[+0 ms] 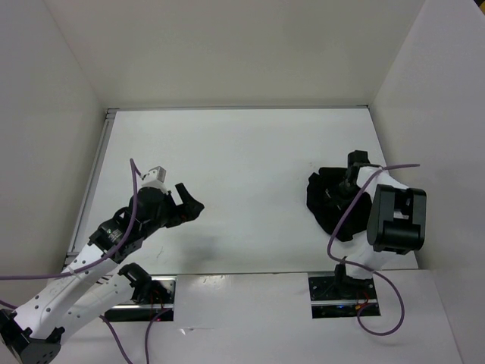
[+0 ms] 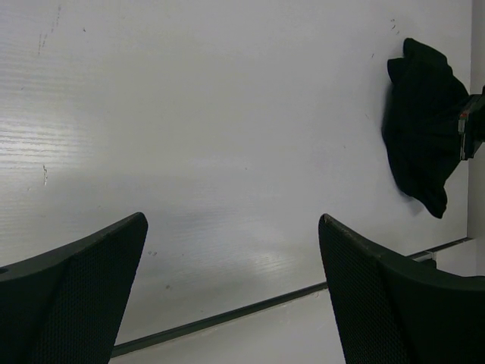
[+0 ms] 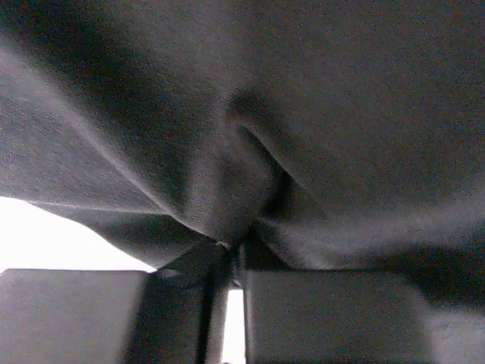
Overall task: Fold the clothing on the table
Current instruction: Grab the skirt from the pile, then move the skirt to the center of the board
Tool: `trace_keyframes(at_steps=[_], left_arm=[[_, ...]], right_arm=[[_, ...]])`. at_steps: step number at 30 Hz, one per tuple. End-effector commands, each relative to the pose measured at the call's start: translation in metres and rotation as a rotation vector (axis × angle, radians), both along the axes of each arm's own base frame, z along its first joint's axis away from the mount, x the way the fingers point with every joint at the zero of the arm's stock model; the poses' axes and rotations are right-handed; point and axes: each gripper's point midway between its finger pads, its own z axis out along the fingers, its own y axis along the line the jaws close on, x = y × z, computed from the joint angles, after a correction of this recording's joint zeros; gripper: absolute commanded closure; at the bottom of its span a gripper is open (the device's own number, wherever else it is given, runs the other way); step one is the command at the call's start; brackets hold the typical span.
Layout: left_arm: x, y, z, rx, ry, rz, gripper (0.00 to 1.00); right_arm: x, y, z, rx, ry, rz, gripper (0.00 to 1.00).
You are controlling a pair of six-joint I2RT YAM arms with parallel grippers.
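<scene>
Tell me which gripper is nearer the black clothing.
Right. The right gripper is on the clothing, its fingers closed on a fold of the fabric. The left gripper hangs open over the table, far off to the clothing's left and not touching it.

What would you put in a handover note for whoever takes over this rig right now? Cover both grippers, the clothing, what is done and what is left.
The left gripper is open and empty over bare table, apart from the clothing.
The right gripper is pinched shut on a fold of the clothing.
The clothing lies in a crumpled heap on the table's right side.
Done: one grip taken. Left: spread it flat, then all the folds.
</scene>
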Motion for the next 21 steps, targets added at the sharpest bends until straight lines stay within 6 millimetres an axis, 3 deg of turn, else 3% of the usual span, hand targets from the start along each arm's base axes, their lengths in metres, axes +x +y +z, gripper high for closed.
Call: trace_keyframes(at_steps=[1,2,4,5,7,8,11,12,16,18,21], left_arm=[[0.006,0.002,0.015,-0.007,-0.053,0.015,0.0],[0.005,0.003,0.017,-0.012,-0.06,0.015,0.0],[0.005,0.005,0.015,-0.003,-0.056,0.023,0.0],[0.005,0.005,0.015,-0.003,-0.056,0.023,0.0],[0.005,0.005,0.015,-0.003,-0.056,0.023,0.0],[0.005,0.005,0.015,-0.01,-0.052,0.027,0.0],[0.006,0.006,0.015,-0.006,-0.055,0.035,0.0],[0.006,0.006,0.015,-0.006,-0.055,0.035,0.0],[0.006,0.006,0.015,-0.006,-0.055,0.035,0.0],[0.006,0.006,0.015,-0.006,-0.055,0.035,0.0],[0.006,0.006,0.015,-0.006,-0.055,0.035,0.0]], right_arm=[[0.028,0.006,0.008,0.016,-0.083,0.031,1.0],[0.029,0.005,0.011,0.012,-0.086,0.041,1.0],[0.038,0.011,0.036,-0.015,-0.137,0.07,1.0],[0.046,0.009,0.059,-0.062,-0.201,0.085,1.0],[0.07,0.027,0.115,-0.092,-0.347,0.16,1.0],[0.086,0.039,0.164,-0.082,-0.485,0.201,1.0],[0.097,0.076,0.232,-0.036,-0.673,0.359,1.0],[0.097,0.089,0.274,-0.01,-0.782,0.408,1.0],[0.081,0.117,0.333,0.062,-0.951,0.524,1.0],[0.069,0.13,0.351,0.098,-1.014,0.573,1.0],[0.05,0.146,0.361,0.181,-1.081,0.641,1.0]])
